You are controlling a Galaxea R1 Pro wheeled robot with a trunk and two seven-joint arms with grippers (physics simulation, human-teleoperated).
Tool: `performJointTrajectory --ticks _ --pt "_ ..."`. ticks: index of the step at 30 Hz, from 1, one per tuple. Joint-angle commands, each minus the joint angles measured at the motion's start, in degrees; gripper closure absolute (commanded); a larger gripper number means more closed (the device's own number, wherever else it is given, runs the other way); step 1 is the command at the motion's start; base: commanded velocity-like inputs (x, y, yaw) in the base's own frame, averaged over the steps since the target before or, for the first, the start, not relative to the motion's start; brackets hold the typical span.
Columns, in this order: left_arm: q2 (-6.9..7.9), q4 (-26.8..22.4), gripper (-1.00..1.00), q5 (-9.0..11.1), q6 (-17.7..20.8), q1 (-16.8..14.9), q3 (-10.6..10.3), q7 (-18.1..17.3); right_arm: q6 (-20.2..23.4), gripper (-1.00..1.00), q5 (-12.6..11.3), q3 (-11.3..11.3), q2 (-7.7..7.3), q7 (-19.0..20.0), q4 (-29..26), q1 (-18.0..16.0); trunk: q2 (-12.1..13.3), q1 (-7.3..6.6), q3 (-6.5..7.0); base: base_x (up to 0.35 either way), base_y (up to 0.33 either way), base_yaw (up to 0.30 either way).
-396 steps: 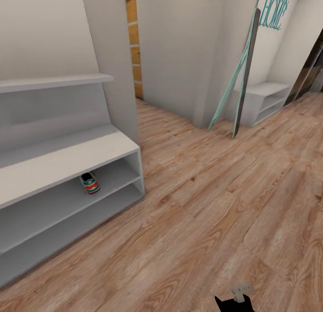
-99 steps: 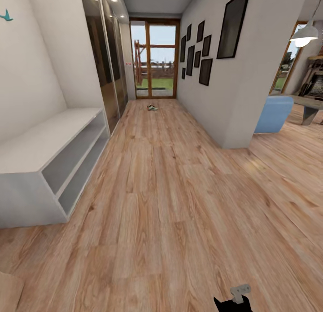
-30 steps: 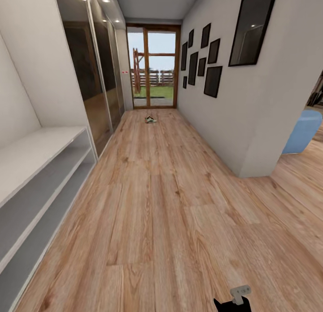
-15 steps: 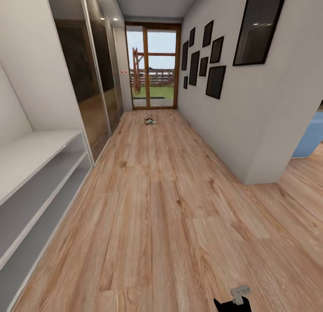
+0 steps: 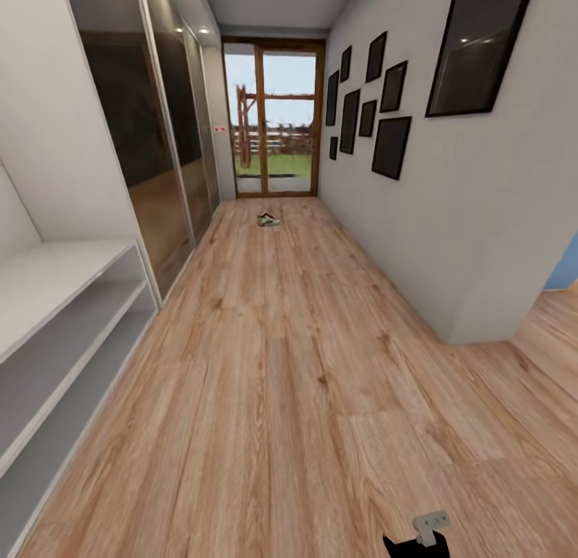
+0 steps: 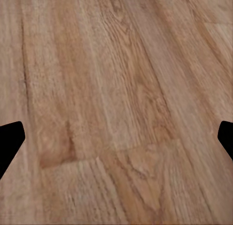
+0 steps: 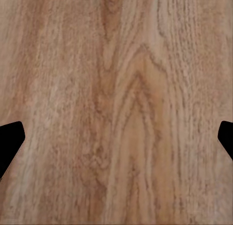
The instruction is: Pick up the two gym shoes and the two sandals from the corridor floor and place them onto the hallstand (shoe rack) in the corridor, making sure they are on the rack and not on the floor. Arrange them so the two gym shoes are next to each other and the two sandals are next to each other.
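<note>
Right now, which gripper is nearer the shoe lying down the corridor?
Cannot tell; neither is near: left gripper and right gripper both hang open over floor planks, while the gym shoe lies far down the corridor by the glass door.

The corridor floor (image 5: 297, 365) is light-brown wood plank with strong grain and knots, matt with a faint sheen. The low shelf unit (image 5: 56, 333) looks painted, smooth and matt pale grey-white. The wardrobe doors (image 5: 152, 140) are dark glossy glass, mirroring ceiling lights. The walls (image 5: 449, 221) are flat matt white plaster. The picture frames (image 5: 391, 147) are black with dim glossy panes. The far door (image 5: 273, 116) has a warm wooden frame around clear glass.
</note>
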Motion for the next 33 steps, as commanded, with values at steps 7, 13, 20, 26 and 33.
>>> performJointTrajectory --ticks 7,13,20,26,33 --pt "-0.06 0.0 -1.00 -0.3 -0.2 -0.1 0.4 -0.4 -0.2 -1.00 0.5 -0.5 -0.02 0.2 0.0 0.2 0.0 0.02 -0.05 0.335 0.000 0.000" --pt "-0.03 0.0 -1.00 -0.3 -0.2 -0.1 0.4 -0.4 -0.3 -1.00 0.5 -0.5 -0.03 0.1 0.0 0.4 0.0 0.02 -0.05 0.335 0.000 0.000" --pt "-0.01 0.0 -1.00 -0.3 -0.2 -0.1 0.4 -0.3 -0.3 -1.00 0.5 -0.5 -0.03 0.1 0.0 0.4 0.0 0.02 -0.05 0.335 0.000 0.000" --pt "-0.05 0.0 -1.00 -0.3 -0.2 -0.1 0.4 -0.3 -0.2 -1.00 0.5 -0.5 -0.03 0.1 0.0 0.4 0.0 0.02 -0.05 0.335 0.000 0.000" --pt "-0.09 0.0 -1.00 -0.3 -0.2 -0.1 0.4 0.2 -0.3 -1.00 0.4 -0.5 -0.03 0.1 0.0 0.4 0.0 0.02 -0.05 0.335 0.000 0.001"
